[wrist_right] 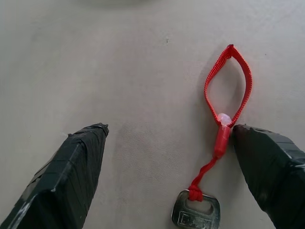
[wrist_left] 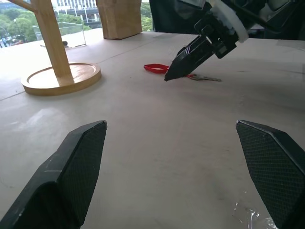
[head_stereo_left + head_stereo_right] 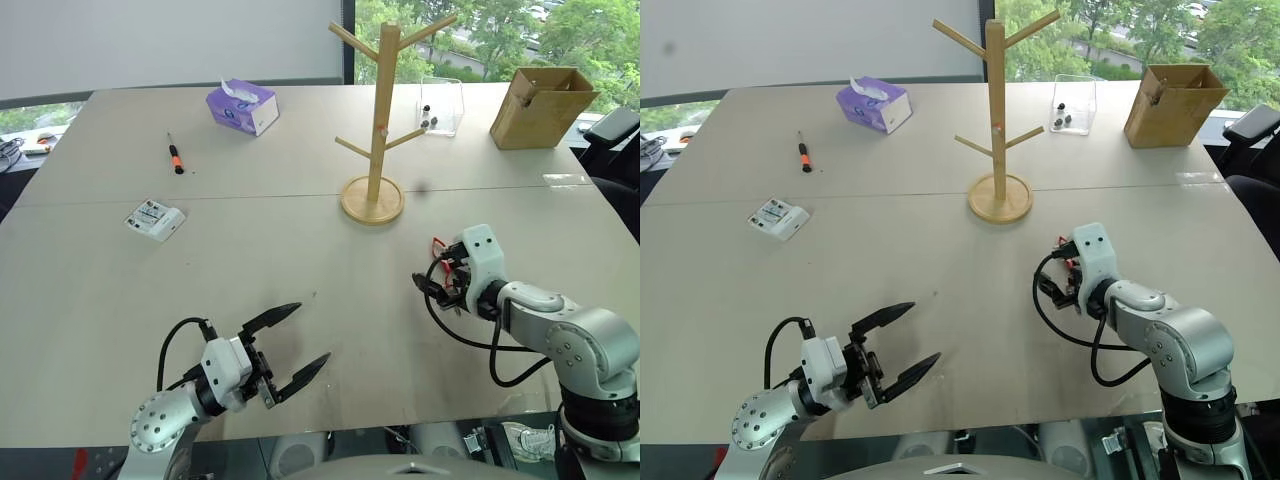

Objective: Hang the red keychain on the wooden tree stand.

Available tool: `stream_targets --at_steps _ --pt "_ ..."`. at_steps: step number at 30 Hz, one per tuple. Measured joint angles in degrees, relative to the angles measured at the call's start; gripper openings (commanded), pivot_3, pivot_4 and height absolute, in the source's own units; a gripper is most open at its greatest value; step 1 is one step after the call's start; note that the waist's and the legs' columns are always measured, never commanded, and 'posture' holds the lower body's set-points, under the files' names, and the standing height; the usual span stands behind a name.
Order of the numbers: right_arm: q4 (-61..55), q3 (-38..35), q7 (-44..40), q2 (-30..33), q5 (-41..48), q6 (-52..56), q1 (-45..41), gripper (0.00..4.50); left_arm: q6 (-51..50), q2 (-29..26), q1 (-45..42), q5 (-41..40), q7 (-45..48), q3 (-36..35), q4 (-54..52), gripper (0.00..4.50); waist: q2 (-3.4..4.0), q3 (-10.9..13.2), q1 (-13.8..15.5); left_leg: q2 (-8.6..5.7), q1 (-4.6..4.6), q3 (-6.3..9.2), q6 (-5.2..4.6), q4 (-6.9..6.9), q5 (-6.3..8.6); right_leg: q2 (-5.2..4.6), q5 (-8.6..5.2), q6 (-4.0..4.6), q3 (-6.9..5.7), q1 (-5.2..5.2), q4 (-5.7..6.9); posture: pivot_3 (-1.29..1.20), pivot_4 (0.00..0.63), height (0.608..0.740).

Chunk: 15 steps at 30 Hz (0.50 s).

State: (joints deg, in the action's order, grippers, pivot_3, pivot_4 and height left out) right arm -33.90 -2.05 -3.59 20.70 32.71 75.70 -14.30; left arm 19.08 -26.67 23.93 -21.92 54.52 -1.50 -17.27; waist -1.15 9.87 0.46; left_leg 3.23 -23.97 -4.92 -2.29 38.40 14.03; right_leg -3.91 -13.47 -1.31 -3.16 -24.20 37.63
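Right wrist view puts our right gripper, fingers spread, over the red keychain lying flat on the table (nothing grasped yet). The wooden tree stand waits at twelve o'clock; pickup and hanging remain. Our left gripper idles open.

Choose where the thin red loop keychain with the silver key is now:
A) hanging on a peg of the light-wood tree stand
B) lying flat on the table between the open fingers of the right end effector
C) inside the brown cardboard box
B: the thin red loop keychain with the silver key lies flat on the table, between the spread fingers of the right end effector.
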Motion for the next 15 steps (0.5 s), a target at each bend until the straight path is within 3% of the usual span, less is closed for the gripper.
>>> stream_targets --at_steps 6,10,15 --pt "0.80 1.12 0.11 -0.78 -2.47 -1.87 0.30 4.50 -0.19 -0.07 0.02 -0.02 -0.80 0.00 -0.15 4.47 -0.01 -0.01 -0.06 0.01 0.03 0.04 0.01 0.00 0.01 -0.03 0.00 0.00 -0.04 -0.01 -0.01 0.00 0.150 0.740" --pt "1.38 1.25 0.23 -0.87 -4.09 -2.29 0.34 3.30 -0.13 -0.04 0.14 -0.01 -1.03 0.02 -0.14 4.50 -0.04 -0.03 -0.04 0.00 0.03 0.05 0.03 0.00 0.02 -0.12 0.00 0.00 -0.06 -0.01 -0.04 0.00 0.150 0.740" --pt "1.66 0.81 0.33 -0.84 -6.30 -2.18 0.50 0.93 0.46 0.08 0.67 0.00 -0.91 0.11 0.15 4.50 -0.03 -0.03 -0.06 0.01 0.03 0.06 0.02 -0.08 0.01 -0.11 0.00 0.00 -0.07 -0.01 -0.13 0.00 0.150 0.740"
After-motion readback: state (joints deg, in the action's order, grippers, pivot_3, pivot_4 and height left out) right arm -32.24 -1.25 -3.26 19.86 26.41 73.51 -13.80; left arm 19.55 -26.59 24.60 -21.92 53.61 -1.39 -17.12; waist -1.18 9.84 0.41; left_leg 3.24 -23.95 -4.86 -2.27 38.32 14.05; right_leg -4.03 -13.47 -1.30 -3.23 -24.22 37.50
